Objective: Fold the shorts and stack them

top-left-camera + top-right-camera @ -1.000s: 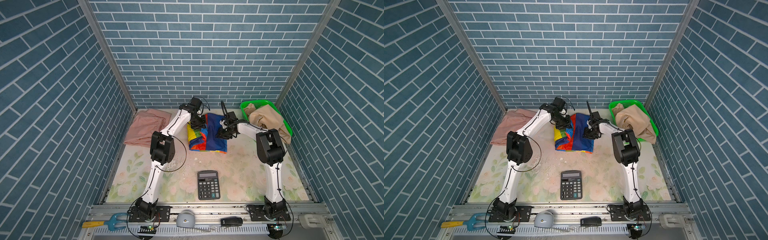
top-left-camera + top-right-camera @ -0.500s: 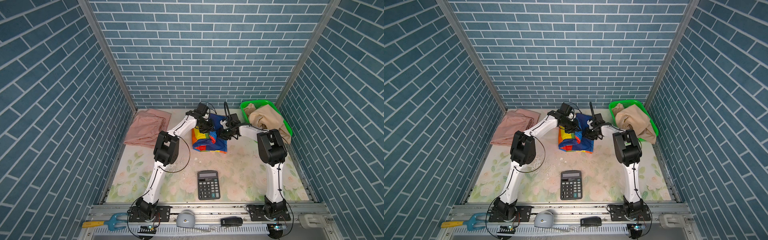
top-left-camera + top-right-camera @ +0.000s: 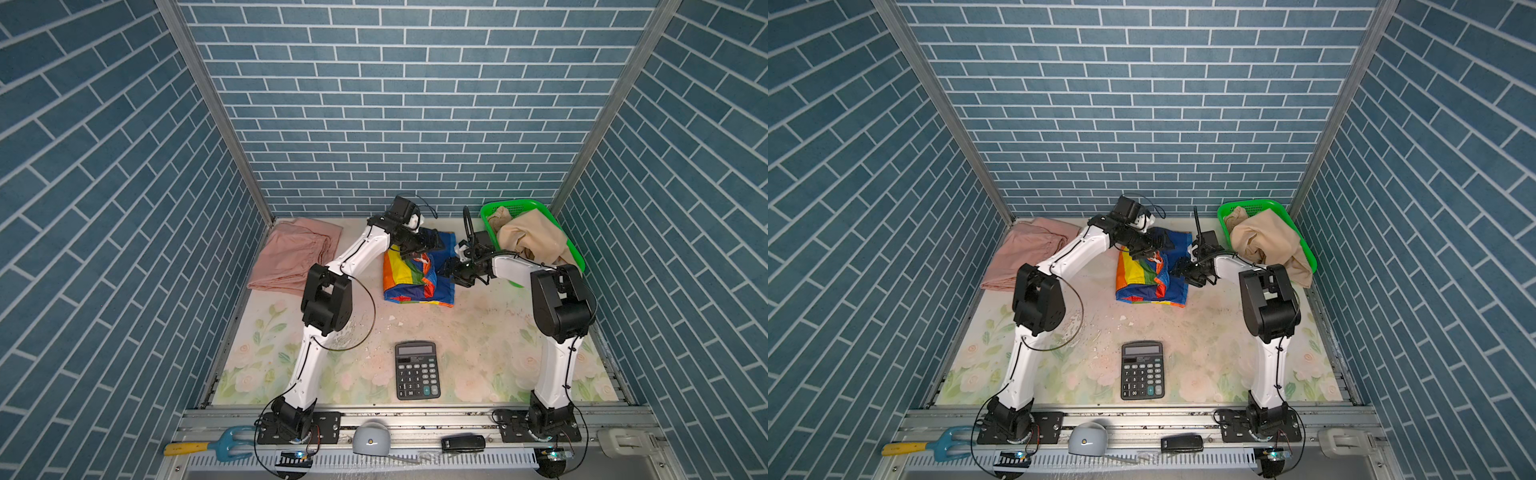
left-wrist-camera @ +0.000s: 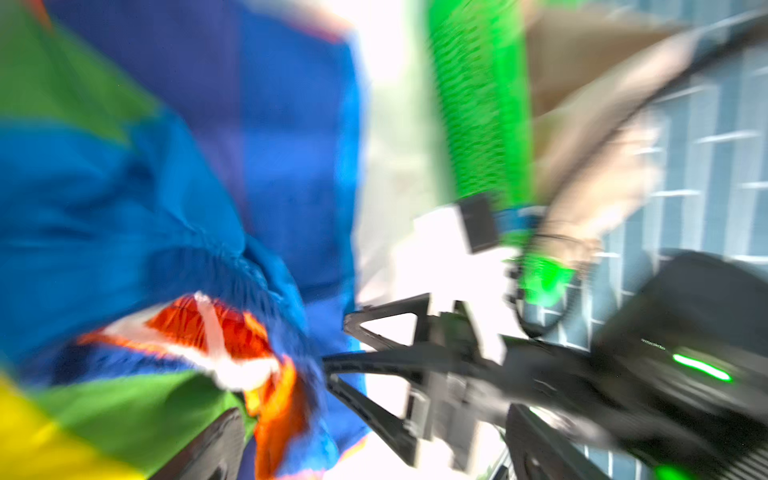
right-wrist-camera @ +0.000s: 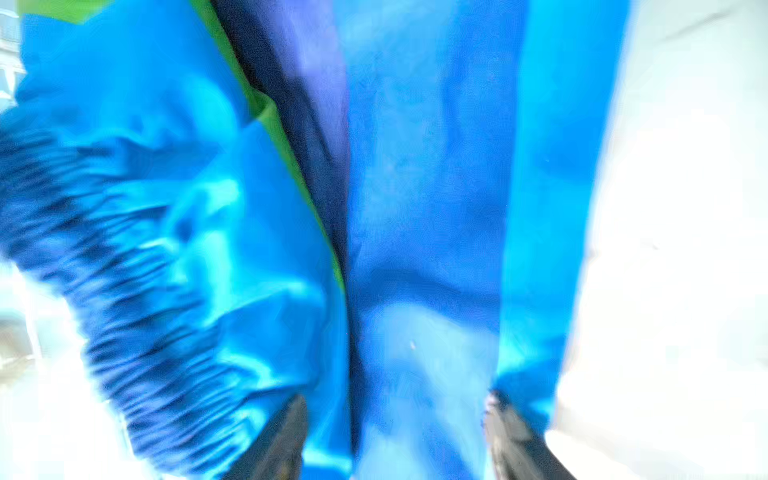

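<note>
Rainbow-striped shorts, plain pale pink shorts, beige shorts, green mesh basket, floral tabletop, black calculator, blue brick walls

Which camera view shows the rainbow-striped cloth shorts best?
A top view: the rainbow-striped cloth shorts show nearly whole and sharp, in both top views alike. The two wrist views give only blurred close patches of their blue and striped cloth.

A black calculator lies at lower centre, a green mesh basket right of centre (a yellow-handled blue fork rests bottom left).
</note>
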{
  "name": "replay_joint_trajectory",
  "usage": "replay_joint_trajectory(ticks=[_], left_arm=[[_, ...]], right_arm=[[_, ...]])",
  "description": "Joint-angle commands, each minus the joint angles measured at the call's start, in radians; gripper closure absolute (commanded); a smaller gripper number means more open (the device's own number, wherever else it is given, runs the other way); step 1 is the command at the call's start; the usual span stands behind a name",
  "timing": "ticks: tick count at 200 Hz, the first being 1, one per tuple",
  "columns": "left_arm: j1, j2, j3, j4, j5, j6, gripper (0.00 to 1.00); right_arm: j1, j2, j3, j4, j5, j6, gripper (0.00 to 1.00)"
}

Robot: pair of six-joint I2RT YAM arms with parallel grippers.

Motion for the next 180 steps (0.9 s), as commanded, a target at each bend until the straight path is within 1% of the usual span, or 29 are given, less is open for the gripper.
replay_joint_trajectory(ticks=[1, 15, 26, 37, 57, 85, 102, 123, 138, 148, 160, 169, 180], left_arm=[[0.066, -0.213, -0.133, 0.089, -0.008, 0.046, 0.0], [0.121, -0.304, -0.32, 0.244, 0.021, -0.024, 0.0], [0.16, -0.345, -0.437, 0.341, 0.041, -0.077, 0.0], [0.19, -0.358, -0.526, 0.432, 0.081, -0.134, 0.0], [0.201, -0.359, -0.636, 0.561, 0.111, -0.21, 0.0], [0.205, -0.35, -0.716, 0.636, 0.11, -0.26, 0.0], [0.216, -0.354, -0.752, 0.666, 0.11, -0.277, 0.0], [0.224, -0.367, -0.797, 0.691, 0.108, -0.283, 0.0], [0.224, -0.372, -0.816, 0.699, 0.104, -0.283, 0.0], [0.224, -0.371, -0.827, 0.706, 0.104, -0.287, 0.0], [0.224, -0.371, -0.836, 0.715, 0.104, -0.293, 0.0], [0.224, -0.369, -0.842, 0.723, 0.104, -0.299, 0.0], [0.22, -0.364, -0.842, 0.727, 0.105, -0.303, 0.0]], right_arm=[[0.008, -0.072, 0.033, -0.072, 0.085, -0.044, 0.23], [0.033, -0.069, 0.078, -0.111, 0.128, -0.072, 0.17], [0.059, -0.051, 0.127, -0.152, 0.164, -0.093, 0.11], [0.091, -0.024, 0.189, -0.192, 0.206, -0.12, 0.09], [0.153, 0.049, 0.335, -0.295, 0.319, -0.182, 0.07], [0.212, 0.158, 0.556, -0.427, 0.469, -0.25, 0.02], [0.227, 0.265, 0.687, -0.514, 0.513, -0.274, 0.01], [0.249, 0.373, 0.85, -0.623, 0.621, -0.307, 0.01], [0.255, 0.443, 0.953, -0.676, 0.677, -0.322, 0.02], [0.254, 0.483, 1.027, -0.717, 0.698, -0.332, 0.03], [0.251, 0.52, 1.087, -0.753, 0.73, -0.343, 0.08], [0.248, 0.522, 1.096, -0.761, 0.745, -0.351, 0.12], [0.241, 0.499, 1.062, -0.741, 0.745, -0.353, 0.15]])
